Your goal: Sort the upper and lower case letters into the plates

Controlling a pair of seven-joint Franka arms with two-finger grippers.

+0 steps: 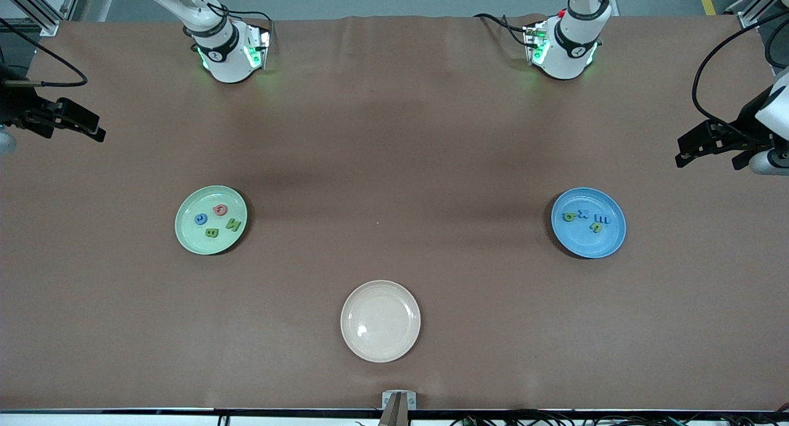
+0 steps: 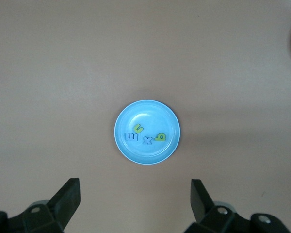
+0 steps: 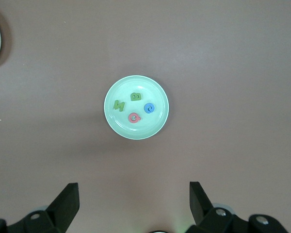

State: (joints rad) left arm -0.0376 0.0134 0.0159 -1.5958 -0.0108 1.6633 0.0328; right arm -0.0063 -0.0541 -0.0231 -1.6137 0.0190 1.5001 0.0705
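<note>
Your left claw (image 1: 709, 150) and right claw (image 1: 74, 122) both hang released, high over the worktop (image 1: 394, 136) ends, holding nothing. Pale green plate (image 1: 185, 232) carries four letters: red (image 1: 220, 210), blue (image 1: 201, 219), green N (image 1: 233, 224), green B (image 1: 211, 232). Blue plate (image 1: 592, 244) carries four more (image 1: 585, 219), shapes hard to read. Cream plate (image 1: 380, 320) sits nearest the camera.

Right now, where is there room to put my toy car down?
The cream plate is bare, and so is the brown table between the green plate and the blue plate. Those two plates are crowded, with four letters each.
</note>
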